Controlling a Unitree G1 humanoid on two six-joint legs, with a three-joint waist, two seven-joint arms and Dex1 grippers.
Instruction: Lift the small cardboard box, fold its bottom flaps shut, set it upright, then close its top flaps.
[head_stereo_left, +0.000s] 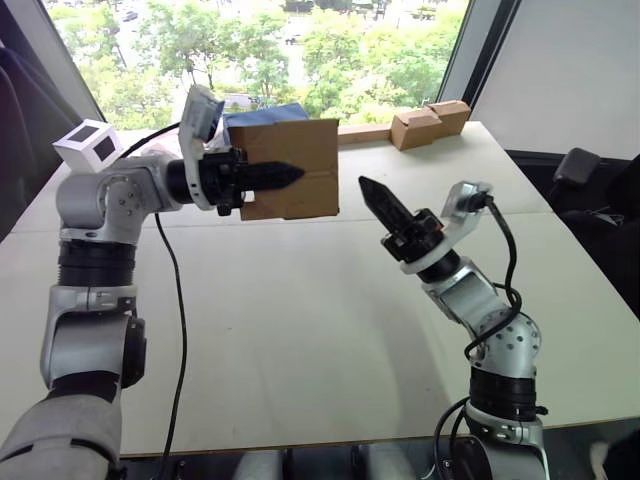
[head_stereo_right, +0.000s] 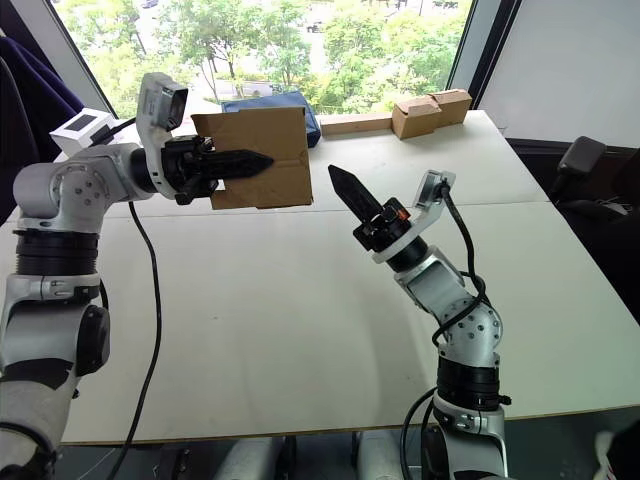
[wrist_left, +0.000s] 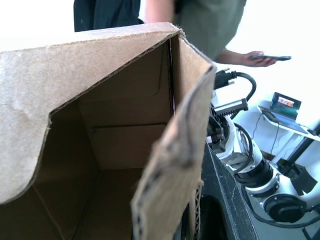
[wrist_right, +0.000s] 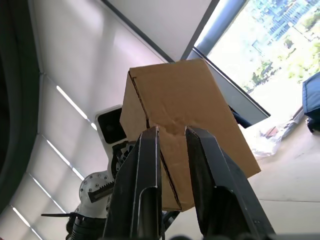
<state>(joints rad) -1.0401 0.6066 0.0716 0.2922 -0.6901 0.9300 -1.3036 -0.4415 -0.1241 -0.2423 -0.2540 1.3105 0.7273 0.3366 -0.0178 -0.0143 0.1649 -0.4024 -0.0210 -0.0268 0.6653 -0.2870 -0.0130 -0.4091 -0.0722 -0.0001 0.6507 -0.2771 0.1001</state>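
Left gripper (head_stereo_left: 285, 176) is clamped on one wall of the small cardboard box (head_stereo_left: 300, 145), holding it in the air above the bench (head_stereo_left: 300, 320) so you can reach its flaps. Right gripper (head_stereo_left: 372, 195) is free, just beside the box, fingers slightly parted, holding nothing.

Bright daylight, blown-out window (head_stereo_left: 300, 50) glare
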